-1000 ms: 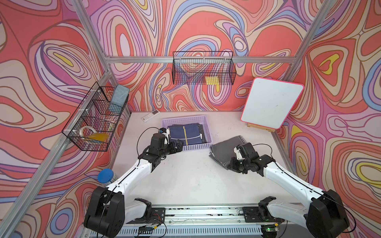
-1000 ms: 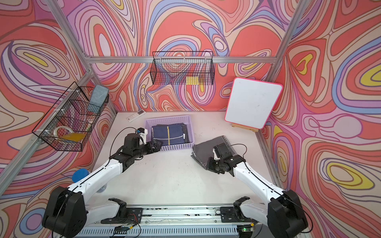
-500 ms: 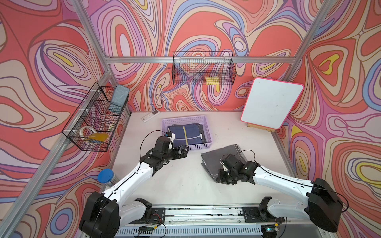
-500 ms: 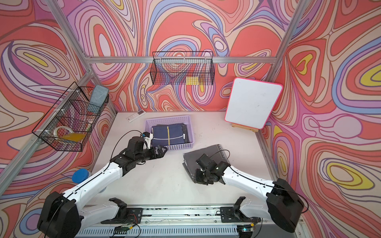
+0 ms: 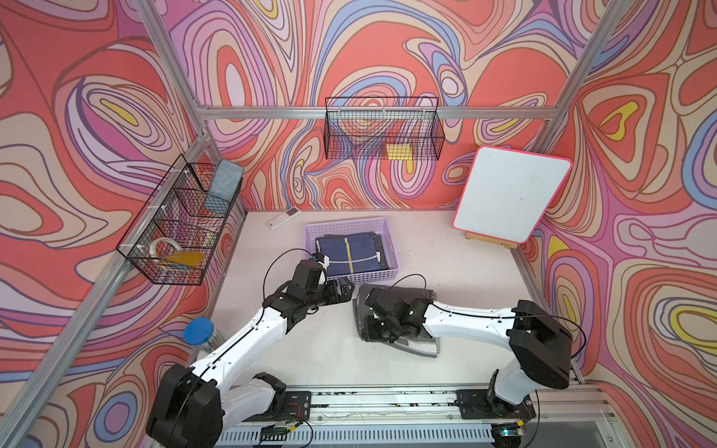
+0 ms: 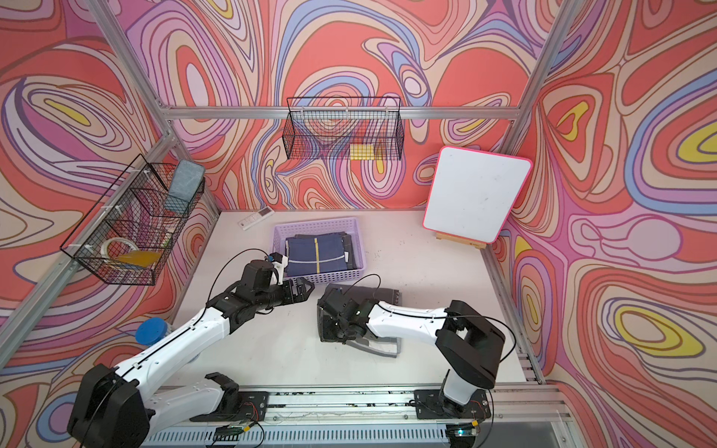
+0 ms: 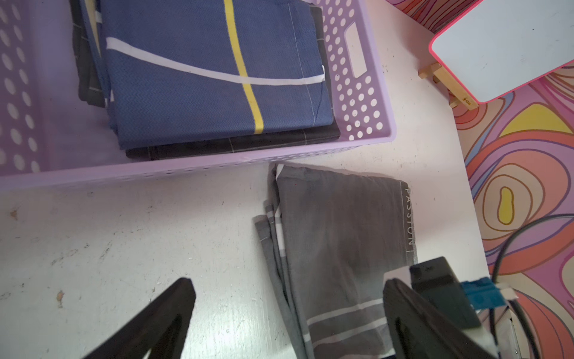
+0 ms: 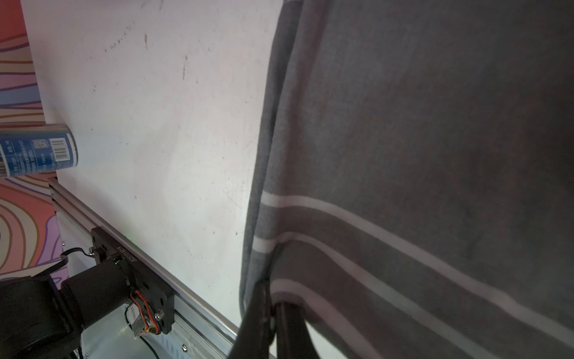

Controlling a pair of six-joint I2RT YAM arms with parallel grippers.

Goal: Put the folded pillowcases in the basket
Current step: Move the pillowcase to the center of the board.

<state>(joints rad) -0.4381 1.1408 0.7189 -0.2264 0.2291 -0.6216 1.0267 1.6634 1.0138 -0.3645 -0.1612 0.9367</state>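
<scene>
Down at the right claw (image 8: 273, 306), the jaws look almost closed, with a bit of the grey pillowcase (image 7: 341, 236) edge pinched between them, right by the white stripes. The left claw (image 5: 345, 289) is gaping wide open and holds nothing. It hangs over the surface (image 7: 124, 233) beside the pillowcase, in front of the near wall of the basket (image 5: 349, 225).

The pillowcase lies flat on the surface just outside that near wall. One corner sits so close to it that I can't tell if they touch.

My guess on handling: it's light, soft and floppy, not fragile at all. The layers already fan out along one side, so lifting it by a single pinched edge would probably let it droop and come unfolded. I'd grab the stacked edge deep enough to catch every layer, ideally with a claw at each end, and lift it clear of the rim. The basket already has a folded blue cloth (image 7: 217, 77) in it, so the pillowcase would land on top.

Hard to see: the right arm (image 5: 465, 322) covers most of the pillowcase in both top views. The right wrist view is too close to show how many layers are actually pinched. The left wrist view cuts off the pillowcase's near end.
</scene>
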